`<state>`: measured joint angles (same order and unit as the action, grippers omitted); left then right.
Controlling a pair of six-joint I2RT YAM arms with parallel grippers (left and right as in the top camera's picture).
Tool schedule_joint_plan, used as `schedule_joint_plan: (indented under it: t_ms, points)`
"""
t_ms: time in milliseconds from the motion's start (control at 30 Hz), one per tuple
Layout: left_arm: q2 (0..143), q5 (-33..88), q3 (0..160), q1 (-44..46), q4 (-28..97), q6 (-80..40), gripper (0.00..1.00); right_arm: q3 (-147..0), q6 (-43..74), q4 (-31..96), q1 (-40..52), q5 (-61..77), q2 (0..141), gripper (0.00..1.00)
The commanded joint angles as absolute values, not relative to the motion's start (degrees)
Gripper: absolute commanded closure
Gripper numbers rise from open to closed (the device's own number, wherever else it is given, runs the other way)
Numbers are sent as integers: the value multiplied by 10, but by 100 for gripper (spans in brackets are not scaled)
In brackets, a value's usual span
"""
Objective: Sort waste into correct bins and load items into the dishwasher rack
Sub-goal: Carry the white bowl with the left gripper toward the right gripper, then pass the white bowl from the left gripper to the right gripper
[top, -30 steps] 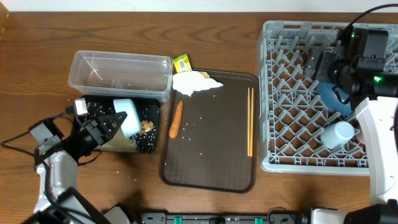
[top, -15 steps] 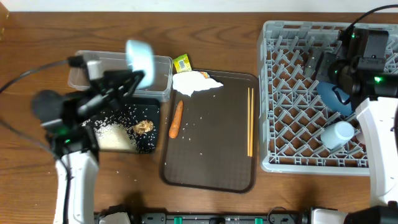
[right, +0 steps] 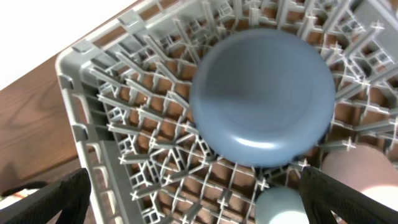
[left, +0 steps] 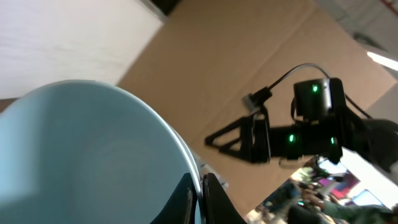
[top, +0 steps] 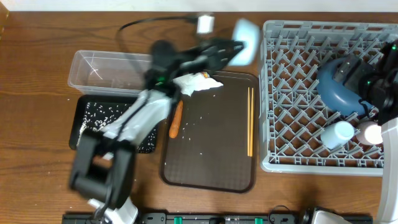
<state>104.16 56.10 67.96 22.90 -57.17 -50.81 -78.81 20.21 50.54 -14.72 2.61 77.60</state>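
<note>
My left gripper [top: 231, 48] is shut on the rim of the white bowl [top: 247, 38], holding it in the air by the far left corner of the grey dishwasher rack [top: 292, 124]. In the left wrist view the fingers [left: 212, 198] pinch the bowl's [left: 81, 155] edge. My right gripper [right: 199, 205] hangs wide open and empty over the rack [right: 143, 143], above the blue plate [right: 261, 99], blue cup [right: 277, 208] and pink cup [right: 354, 174]. An orange carrot [top: 176, 118], a white tissue [top: 196, 82] and chopsticks [top: 250, 121] lie on the brown tray [top: 211, 162].
The clear tub [top: 118, 68] stands at the back left, with the black tray [top: 99, 118] holding rice in front of it. My left arm stretches across from the front left over both bins. Rice grains are scattered on the brown tray.
My left arm has swung the bowl from the black tray, past the clear tub, rightward to the rack's far left corner. The right arm has pulled back to the right, uncovering the blue plate.
</note>
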Motion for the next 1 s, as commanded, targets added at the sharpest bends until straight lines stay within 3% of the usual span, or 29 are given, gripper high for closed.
schedule_joint_plan:
  t_ms: [0,200,467,967]
  points:
    - [1115,529,766,285,-578,-569,94,-794,221,513,-162,44,776,1]
    - [1208,427,812,347,-585,-721,93,-794,221,525,-165,46,776,1]
    - [1313,391,812,383,-732,-889,94,-794,220,531,-165,46,776,1]
    - [1346,366,813,396,-762,-945,94,-794,216,540,-165,46,776,1]
